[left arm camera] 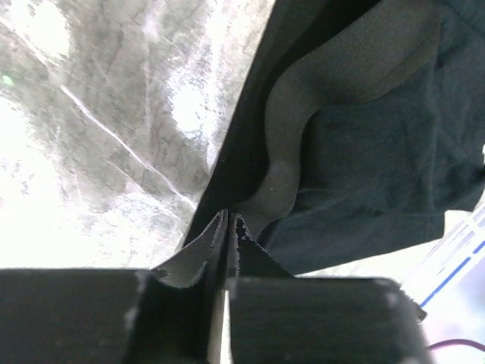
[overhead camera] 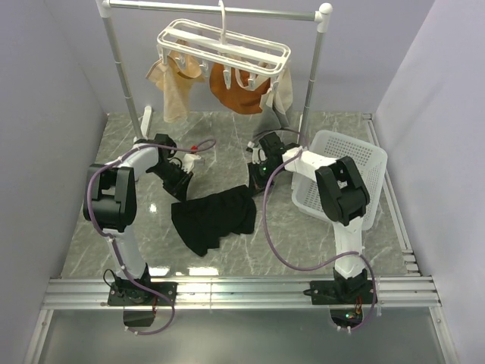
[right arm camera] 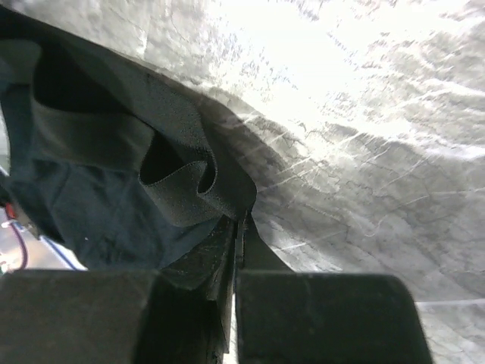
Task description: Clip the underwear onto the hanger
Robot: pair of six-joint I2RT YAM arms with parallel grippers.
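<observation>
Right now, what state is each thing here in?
underwear: lying crumpled on the table, pinched at two edges.
left gripper: shut on the underwear.
right gripper: shut on the underwear.
hanger: hung on the rail, other garments clipped under it.
orange garment: hanging from the hanger.
basket: upright on the table.

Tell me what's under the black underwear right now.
Grey marble table shows all around the underwear, which lies on it. The left gripper and right gripper pinch its far edge. Anything beneath the fabric itself is covered.
</observation>
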